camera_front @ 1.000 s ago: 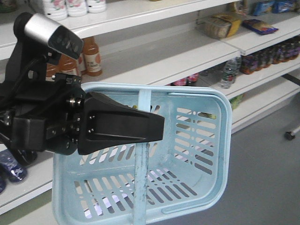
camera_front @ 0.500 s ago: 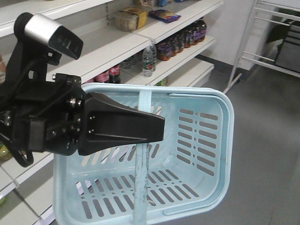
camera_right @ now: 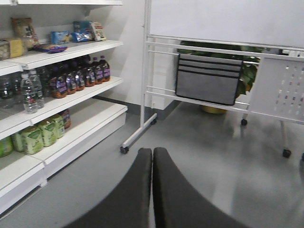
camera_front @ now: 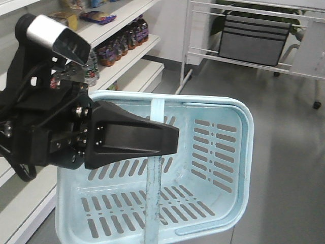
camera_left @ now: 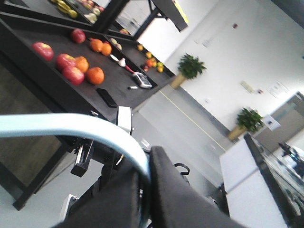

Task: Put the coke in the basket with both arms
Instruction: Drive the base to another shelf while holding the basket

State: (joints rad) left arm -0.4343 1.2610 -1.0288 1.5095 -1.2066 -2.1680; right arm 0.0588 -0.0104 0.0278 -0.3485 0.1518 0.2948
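Observation:
The light blue basket [camera_front: 242, 152] hangs tilted in front of me, with nothing inside it. My left gripper [camera_front: 172, 138] is shut on its flat handle [camera_front: 154, 193]. In the left wrist view the pale blue handle [camera_left: 71, 124] curves down between the two black jaws of that gripper [camera_left: 148, 164]. My right gripper [camera_right: 152, 152] is shut with nothing in it, hanging over grey floor. A dark bottle with a reddish label [camera_right: 65, 118] stands on a low shelf. It is too small to tell if it is the coke.
White shelves [camera_right: 71, 50] run along the left with dark bottles [camera_right: 78, 78], water bottles [camera_right: 29, 92] and green packs [camera_right: 33, 137]. A wheeled whiteboard stand [camera_right: 142, 95] with a grey pouch [camera_right: 207, 78] stands ahead. Off to the right is a black fruit table [camera_left: 57, 61].
The whole view has swung: the shelves have slid off to the left and the whiteboard stand and open floor have come into sight. The left gripper keeps the same hold on the basket.

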